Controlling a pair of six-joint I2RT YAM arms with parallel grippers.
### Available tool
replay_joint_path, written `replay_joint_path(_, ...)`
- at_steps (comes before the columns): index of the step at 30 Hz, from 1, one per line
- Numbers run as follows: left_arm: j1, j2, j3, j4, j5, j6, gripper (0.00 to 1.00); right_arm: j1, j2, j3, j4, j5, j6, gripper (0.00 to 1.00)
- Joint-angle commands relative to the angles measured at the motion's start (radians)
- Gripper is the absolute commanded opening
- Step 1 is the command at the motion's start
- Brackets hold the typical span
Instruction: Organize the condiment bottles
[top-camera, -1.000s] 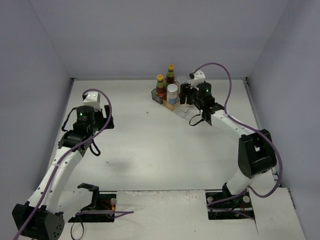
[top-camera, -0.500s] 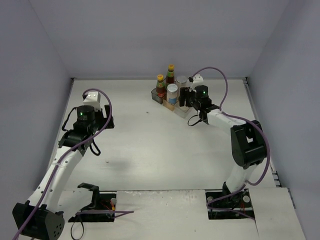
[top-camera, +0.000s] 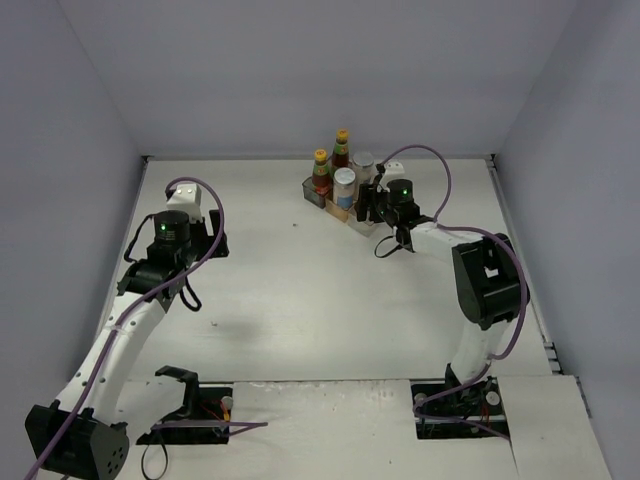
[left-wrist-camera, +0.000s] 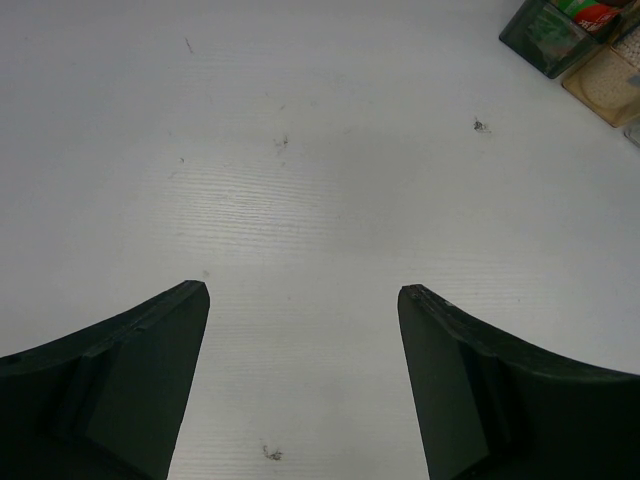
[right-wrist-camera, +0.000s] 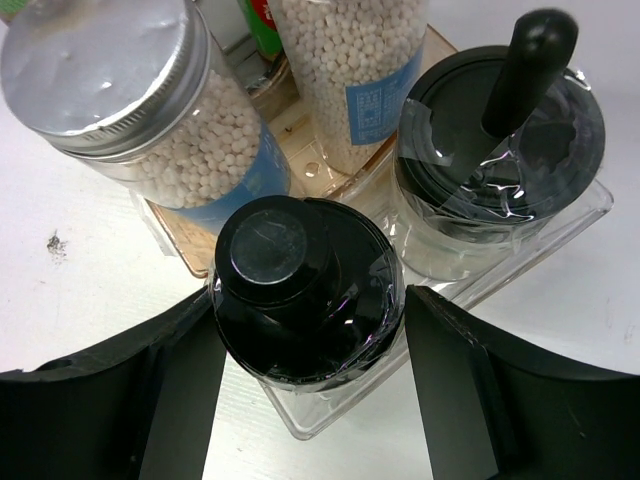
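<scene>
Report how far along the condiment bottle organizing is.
Done: both sauce bottles, both shakers and one black-topped jar stand on the rack. In hand: the right fingers clasp the last black-topped jar at the rack's front corner; whether it rests there is unclear. Still to do: release it. The left fingers are open, holding nothing.

white worktop (top-camera: 300, 300) — matt, faintly scuffed, with a few dark specks (left-wrist-camera: 479, 126). a stepped plastic rack (top-camera: 311, 190) stands on it near the far edge, right of centre — smoky at its left end, clear at its right.
</scene>
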Motion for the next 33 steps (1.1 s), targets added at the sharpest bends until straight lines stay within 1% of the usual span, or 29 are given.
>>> replay_joint_path(1, 0.008, 0.001, 0.024, 0.05, -0.004, 0.0, 0.77, -0.004, -0.018, 0.017, 0.146, -0.026, 0.028, 0.03)
replay_joint_path(3, 0.008, 0.001, 0.024, 0.05, -0.006, 0.0, 0.77, -0.004, -0.013, 0.017, 0.145, -0.026, 0.028, 0.17)
replay_joint_path(4, 0.008, 0.001, 0.025, 0.048, -0.006, 0.0, 0.77, -0.004, -0.013, 0.015, 0.145, -0.029, 0.03, 0.32)
replay_joint_path(6, 0.008, -0.001, 0.025, 0.048, -0.006, 0.0, 0.77, -0.004, -0.018, 0.013, 0.143, -0.035, 0.028, 0.47)
replay_joint_path(7, 0.008, -0.001, 0.024, 0.05, -0.006, 0.0, 0.77, -0.004, -0.021, 0.013, 0.14, -0.036, 0.027, 0.57)
replay_joint_path(9, 0.008, -0.002, 0.024, 0.05, -0.006, 0.0, 0.77, -0.004, -0.034, 0.01, 0.135, -0.038, 0.027, 0.65)
replay_joint_path(10, 0.008, -0.004, 0.024, 0.048, -0.006, 0.0, 0.77, -0.004, -0.039, 0.009, 0.134, -0.038, 0.024, 0.73)
replay_joint_path(13, 0.008, -0.005, 0.025, 0.05, -0.006, 0.0, 0.77, -0.004, -0.065, 0.01, 0.113, -0.029, 0.011, 0.83)
replay_joint_path(15, 0.009, -0.007, 0.024, 0.048, -0.006, 0.001, 0.77, -0.002, -0.096, 0.012, 0.091, -0.029, 0.005, 0.87)
replay_joint_path(19, 0.009, -0.01, 0.024, 0.048, -0.006, 0.0, 0.77, -0.001, -0.163, 0.012, 0.05, -0.029, -0.002, 0.91)
replay_joint_path(24, 0.008, -0.018, 0.025, 0.047, -0.006, 0.0, 0.77, -0.001, -0.324, 0.004, -0.047, -0.006, -0.022, 0.96)
replay_joint_path(25, 0.008, -0.021, 0.024, 0.048, -0.007, 0.0, 0.77, -0.002, -0.378, 0.006, -0.091, 0.008, -0.025, 0.97)
replay_joint_path(27, 0.008, -0.022, 0.025, 0.047, -0.01, 0.003, 0.77, -0.001, -0.433, 0.021, -0.157, 0.031, -0.029, 0.99)
replay_joint_path(28, 0.008, -0.027, 0.024, 0.047, -0.015, 0.003, 0.77, -0.002, -0.459, 0.024, -0.217, 0.057, -0.027, 1.0)
replay_joint_path(29, 0.008, -0.028, 0.024, 0.047, -0.017, 0.003, 0.77, -0.001, -0.52, 0.024, -0.243, 0.072, -0.027, 1.0)
replay_joint_path(31, 0.008, -0.033, 0.025, 0.047, -0.017, 0.003, 0.77, -0.001, -0.582, 0.018, -0.32, 0.094, -0.021, 1.0)
replay_joint_path(33, 0.008, -0.033, 0.024, 0.047, -0.012, 0.001, 0.77, -0.002, -0.668, 0.017, -0.377, 0.16, -0.012, 1.0)
